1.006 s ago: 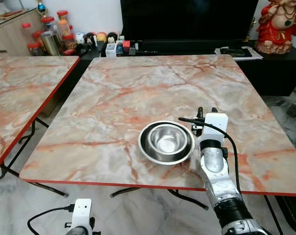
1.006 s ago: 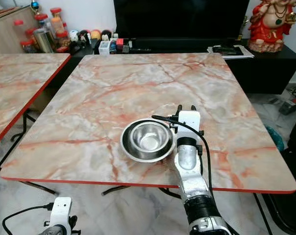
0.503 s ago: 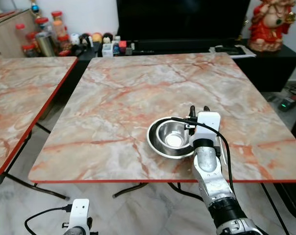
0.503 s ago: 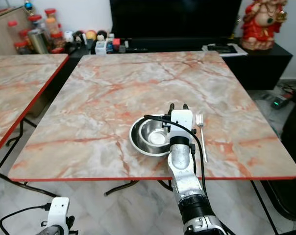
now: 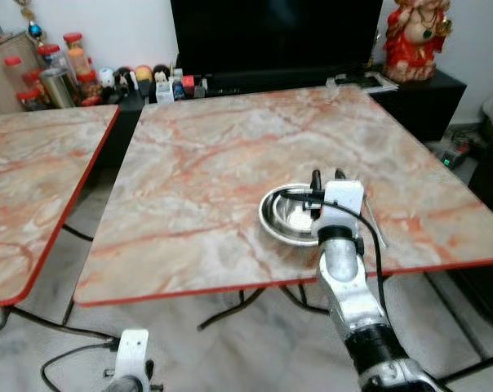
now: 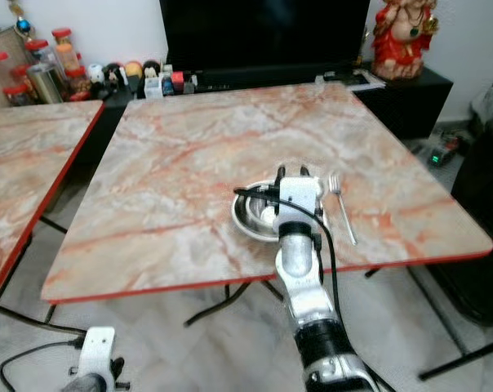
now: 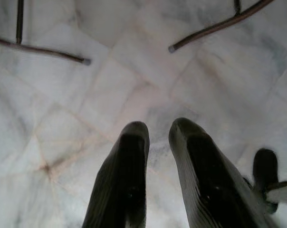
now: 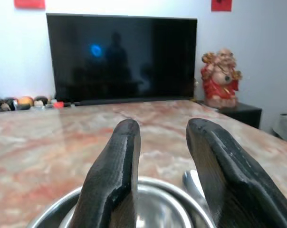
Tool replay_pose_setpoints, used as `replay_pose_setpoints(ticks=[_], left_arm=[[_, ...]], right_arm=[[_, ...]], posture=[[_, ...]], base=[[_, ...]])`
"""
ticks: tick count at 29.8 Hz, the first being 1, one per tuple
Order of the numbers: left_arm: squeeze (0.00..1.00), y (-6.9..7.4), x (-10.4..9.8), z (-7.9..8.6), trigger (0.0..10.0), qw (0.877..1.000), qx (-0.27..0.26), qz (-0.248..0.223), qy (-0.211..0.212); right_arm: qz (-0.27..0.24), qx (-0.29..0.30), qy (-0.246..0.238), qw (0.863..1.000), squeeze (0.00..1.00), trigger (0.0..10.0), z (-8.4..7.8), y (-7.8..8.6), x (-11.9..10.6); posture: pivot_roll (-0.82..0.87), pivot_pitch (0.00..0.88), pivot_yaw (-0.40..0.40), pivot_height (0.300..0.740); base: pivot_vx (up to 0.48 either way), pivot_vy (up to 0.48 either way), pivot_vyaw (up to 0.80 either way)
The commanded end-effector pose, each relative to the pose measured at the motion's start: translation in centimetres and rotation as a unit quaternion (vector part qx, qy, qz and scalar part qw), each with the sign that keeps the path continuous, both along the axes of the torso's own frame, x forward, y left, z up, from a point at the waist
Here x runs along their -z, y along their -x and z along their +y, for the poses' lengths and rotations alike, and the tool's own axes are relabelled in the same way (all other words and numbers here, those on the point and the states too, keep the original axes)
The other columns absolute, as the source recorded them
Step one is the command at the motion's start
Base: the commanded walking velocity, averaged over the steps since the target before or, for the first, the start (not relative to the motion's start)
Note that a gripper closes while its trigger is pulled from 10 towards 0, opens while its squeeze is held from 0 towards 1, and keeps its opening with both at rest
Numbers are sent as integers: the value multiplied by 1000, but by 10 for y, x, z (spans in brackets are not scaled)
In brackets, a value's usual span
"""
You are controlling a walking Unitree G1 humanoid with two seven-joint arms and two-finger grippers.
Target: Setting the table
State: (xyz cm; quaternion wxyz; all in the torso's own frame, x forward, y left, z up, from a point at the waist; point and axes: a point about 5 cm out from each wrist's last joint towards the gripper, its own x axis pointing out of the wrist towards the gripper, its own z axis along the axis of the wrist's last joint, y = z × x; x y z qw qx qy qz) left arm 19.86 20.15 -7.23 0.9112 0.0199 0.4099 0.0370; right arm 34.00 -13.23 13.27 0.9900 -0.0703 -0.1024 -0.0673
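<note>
A steel bowl (image 6: pixel 259 214) nests in a steel plate (image 6: pixel 245 222) near the table's (image 6: pixel 189 163) front edge; a fork (image 6: pixel 342 211) lies just right, tines pointing away. The right end effector (image 6: pixel 292 173) hovers above the bowl, fingers slightly parted, empty; the left end effector (image 7: pixel 157 137) hangs over the floor, fingers narrowly apart.

Both eye views look forward and down on the marble table (image 5: pixel 197 163) (same scene); the right wrist view skims it closely; the left faces the floor (image 7: pixel 86 95).
</note>
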Motion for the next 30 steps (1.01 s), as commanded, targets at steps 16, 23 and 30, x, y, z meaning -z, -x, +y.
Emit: replay_pose_setpoints(ticks=[16, 23, 30], left_arm=[[0, -3, -3, 8, 10000, 1000, -16, -5, -6], [0, -2, -3, 8, 10000, 1000, -21, -6, -5], [0, -3, -2, 6, 10000, 1000, -22, -6, -4]], right_arm=[[-4, -12, -5, 1000, 0, 10000, 8, -1, -4], [-2, -22, -2, 1000, 0, 10000, 10, -2, -4], [6, -28, -1, 1000, 0, 10000, 9, -1, 0]], posture=[[-79, 0, 61, 728], [-81, 0, 58, 728], [-81, 0, 51, 728]], base=[[0, 480, 0], [0, 480, 0], [0, 480, 0]])
